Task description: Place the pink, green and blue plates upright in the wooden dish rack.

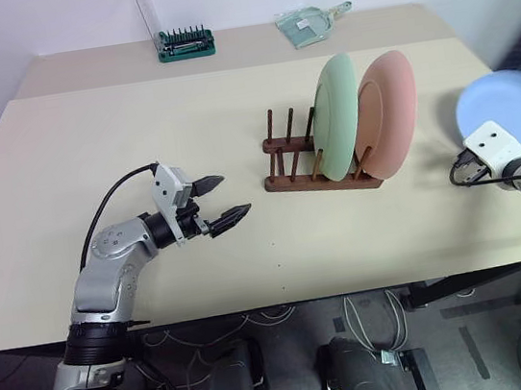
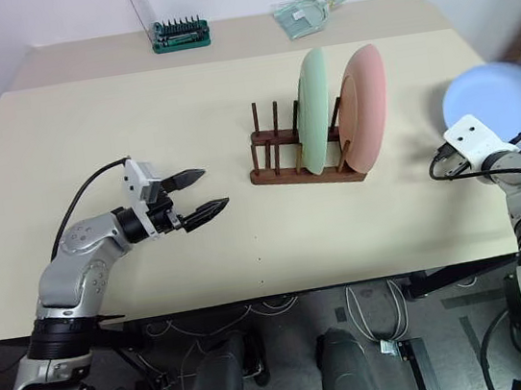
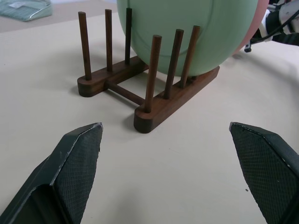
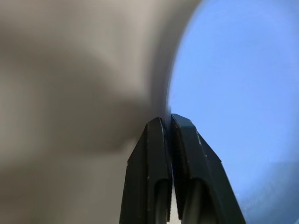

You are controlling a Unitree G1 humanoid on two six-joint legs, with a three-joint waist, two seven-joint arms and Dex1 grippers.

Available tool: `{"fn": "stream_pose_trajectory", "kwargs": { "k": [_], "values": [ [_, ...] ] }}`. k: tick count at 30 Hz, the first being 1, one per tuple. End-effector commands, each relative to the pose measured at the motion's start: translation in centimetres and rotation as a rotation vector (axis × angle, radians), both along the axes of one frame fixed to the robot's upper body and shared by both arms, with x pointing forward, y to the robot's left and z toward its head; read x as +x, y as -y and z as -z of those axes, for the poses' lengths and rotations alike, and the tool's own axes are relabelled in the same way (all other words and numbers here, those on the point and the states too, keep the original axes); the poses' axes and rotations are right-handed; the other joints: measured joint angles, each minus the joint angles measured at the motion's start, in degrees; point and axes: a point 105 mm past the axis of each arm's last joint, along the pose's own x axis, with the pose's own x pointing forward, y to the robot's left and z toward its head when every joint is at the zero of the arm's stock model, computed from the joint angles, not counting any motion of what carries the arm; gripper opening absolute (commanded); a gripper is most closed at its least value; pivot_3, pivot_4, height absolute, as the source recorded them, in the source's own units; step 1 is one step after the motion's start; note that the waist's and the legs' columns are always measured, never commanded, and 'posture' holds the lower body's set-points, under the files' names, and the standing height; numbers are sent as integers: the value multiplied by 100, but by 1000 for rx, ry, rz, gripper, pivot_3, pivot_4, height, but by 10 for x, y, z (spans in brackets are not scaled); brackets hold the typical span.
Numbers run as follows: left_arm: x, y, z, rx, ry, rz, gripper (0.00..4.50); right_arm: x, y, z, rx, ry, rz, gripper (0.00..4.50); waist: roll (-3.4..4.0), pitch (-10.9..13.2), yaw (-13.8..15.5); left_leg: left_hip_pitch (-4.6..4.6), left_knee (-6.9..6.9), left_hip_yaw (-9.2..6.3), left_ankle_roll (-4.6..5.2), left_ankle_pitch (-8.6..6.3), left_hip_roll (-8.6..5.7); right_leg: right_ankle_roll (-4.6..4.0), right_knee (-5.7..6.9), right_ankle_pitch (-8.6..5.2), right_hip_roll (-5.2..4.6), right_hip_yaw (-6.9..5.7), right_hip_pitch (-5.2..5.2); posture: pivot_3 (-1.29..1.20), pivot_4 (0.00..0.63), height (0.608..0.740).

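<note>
The blue plate (image 1: 509,112) lies at the table's right edge with its near rim pinched between the closed fingers of the right gripper (image 4: 168,122). From that claw the wooden dish rack (image 1: 321,179) lies well off to the left, and its free peg slots stand on the far side of the green plate (image 1: 337,116) and the pink plate (image 1: 387,114), both already upright. One rack, three plates, two racked; the left gripper (image 1: 221,201) hovers with jaws wide apart, empty, just left of the rack and nearer to it.

no text, label or number can be read anywhere
</note>
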Motion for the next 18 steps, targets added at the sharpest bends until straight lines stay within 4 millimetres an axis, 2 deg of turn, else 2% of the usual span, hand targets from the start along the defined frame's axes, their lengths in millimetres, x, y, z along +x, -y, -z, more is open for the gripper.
{"fn": "stream_pose_trajectory", "kwargs": {
  "k": [1, 3, 5, 10, 14, 16, 18],
  "values": [
    [-1, 0, -11, 2, 49, 12, 4500, 0, 4, -26, -109, 96, -10, 28, 1, 0, 1, 0, 0, 0, 0, 0, 0, 0, 0, 0, 0, 0, 0, 0, 150, 736],
    [-1, 0, -11, 3, 50, 12, 4500, 0, 1, -52, -187, 202, -28, 28, 6, 2, 6, -1, 0, 0, 0, 0, 0, 0, 0, 0, -1, 0, -1, 0, 150, 736],
    [0, -1, -10, 4, 52, 8, 4500, -2, -12, -93, -244, 349, -66, 28, 20, 4, 10, -3, 0, 0, 0, 0, -1, 0, 1, 0, -3, 2, -5, 0, 150, 736],
    [3, -5, -10, 5, 51, -11, 4500, -21, -65, -186, -273, 644, -183, 28, 60, -5, -12, -1, -2, 2, -4, 2, 1, 0, 9, 0, 0, 11, -13, 0, 150, 736],
    [5, -7, -10, 6, 51, -16, 4500, -31, -93, -218, -269, 732, -250, 28, 49, -11, 15, -1, -2, 1, -4, 2, 3, 0, 5, 0, 2, 10, -11, 0, 150, 736],
    [8, -9, -10, 9, 52, -24, 4500, -37, -117, -244, -251, 813, -330, 28, 52, -9, 25, -3, -1, 1, -1, 0, -2, 0, 2, 0, -2, 10, -12, 0, 150, 736],
    [10, -12, -11, 10, 56, -35, 4500, -44, -150, -265, -133, 877, -465, 28, 51, -8, 24, -8, -2, 1, -1, 0, -2, 0, 4, 0, -2, 10, -18, 0, 150, 736]
  ]
}}
